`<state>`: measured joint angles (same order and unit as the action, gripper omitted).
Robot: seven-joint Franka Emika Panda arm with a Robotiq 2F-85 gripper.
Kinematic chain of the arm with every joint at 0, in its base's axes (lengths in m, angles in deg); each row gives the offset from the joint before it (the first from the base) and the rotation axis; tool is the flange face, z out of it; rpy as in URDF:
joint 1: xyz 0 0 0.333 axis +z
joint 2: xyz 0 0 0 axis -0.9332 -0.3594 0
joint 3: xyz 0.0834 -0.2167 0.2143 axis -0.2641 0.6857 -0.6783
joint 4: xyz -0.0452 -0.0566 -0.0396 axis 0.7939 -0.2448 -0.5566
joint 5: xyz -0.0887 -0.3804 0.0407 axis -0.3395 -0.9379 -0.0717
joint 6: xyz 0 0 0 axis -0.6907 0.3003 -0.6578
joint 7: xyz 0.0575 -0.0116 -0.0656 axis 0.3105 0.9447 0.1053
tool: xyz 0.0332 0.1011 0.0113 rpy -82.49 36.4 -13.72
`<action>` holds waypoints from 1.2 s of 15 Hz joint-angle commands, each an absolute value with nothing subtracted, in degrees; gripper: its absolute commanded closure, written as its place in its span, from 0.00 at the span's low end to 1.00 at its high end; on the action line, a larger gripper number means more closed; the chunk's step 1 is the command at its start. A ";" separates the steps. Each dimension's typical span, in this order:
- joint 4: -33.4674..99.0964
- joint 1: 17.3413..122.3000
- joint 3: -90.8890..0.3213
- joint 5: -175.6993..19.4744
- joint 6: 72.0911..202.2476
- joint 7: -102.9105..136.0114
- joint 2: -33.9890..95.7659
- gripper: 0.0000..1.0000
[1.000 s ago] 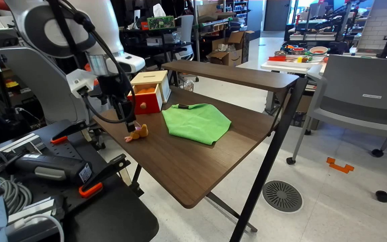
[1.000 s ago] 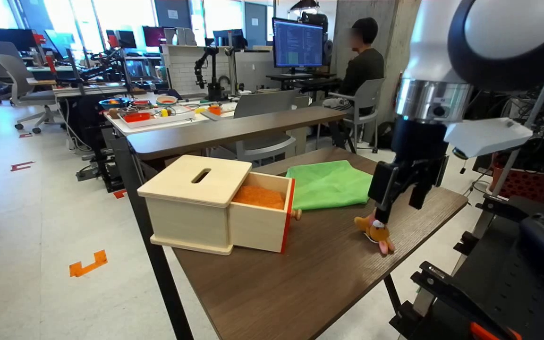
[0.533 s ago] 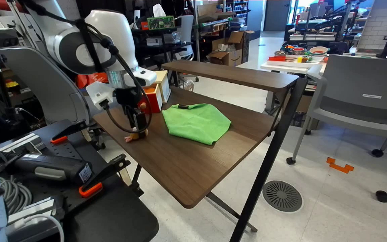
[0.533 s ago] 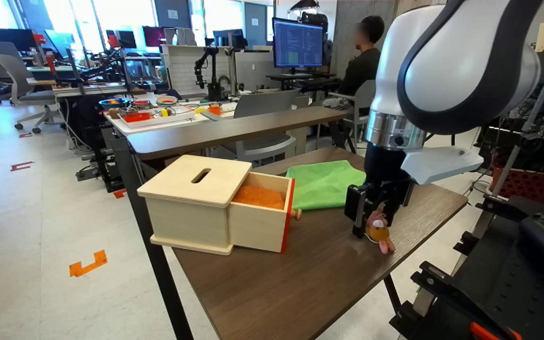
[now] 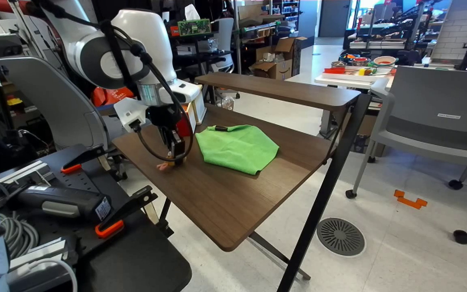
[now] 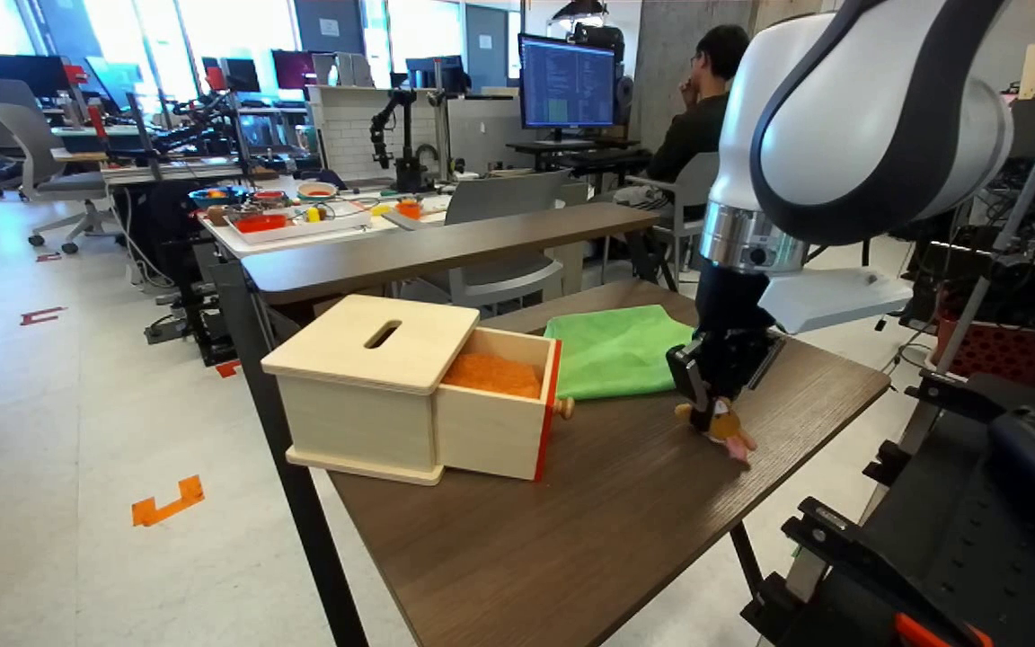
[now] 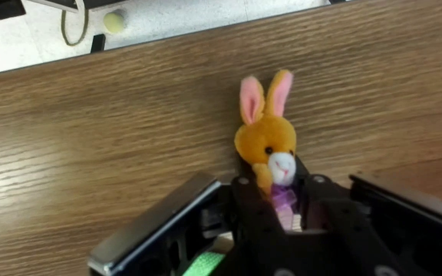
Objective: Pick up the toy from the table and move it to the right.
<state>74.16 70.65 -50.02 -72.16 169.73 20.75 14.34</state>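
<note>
The gripper (image 7: 276,182) is clasping the toy (image 7: 266,136) near the cloth (image 5: 237,149). Picking is likely underway, calling for lifting, then moving right.

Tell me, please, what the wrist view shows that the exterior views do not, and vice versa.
Only the wrist view shows the pink mouth of the toy rabbit and, as far as I can tell, the purple ribbon below its chin.

Only the exterior views show the raised shelf, gray chairs and orange floor tape.

All share the toy rabbit in the gripper, the brown table and the green cloth, though the wrist view catches just a patch of the cloth.
</note>
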 commanded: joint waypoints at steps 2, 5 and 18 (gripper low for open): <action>75.18 67.83 -49.27 -70.92 166.62 19.09 19.62 0.96; 74.23 66.10 -47.54 -71.91 164.33 17.89 22.16 0.96; 65.72 62.25 -37.60 -74.38 164.29 16.68 13.28 0.96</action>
<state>68.36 63.96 -37.10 -73.89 165.34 17.61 16.28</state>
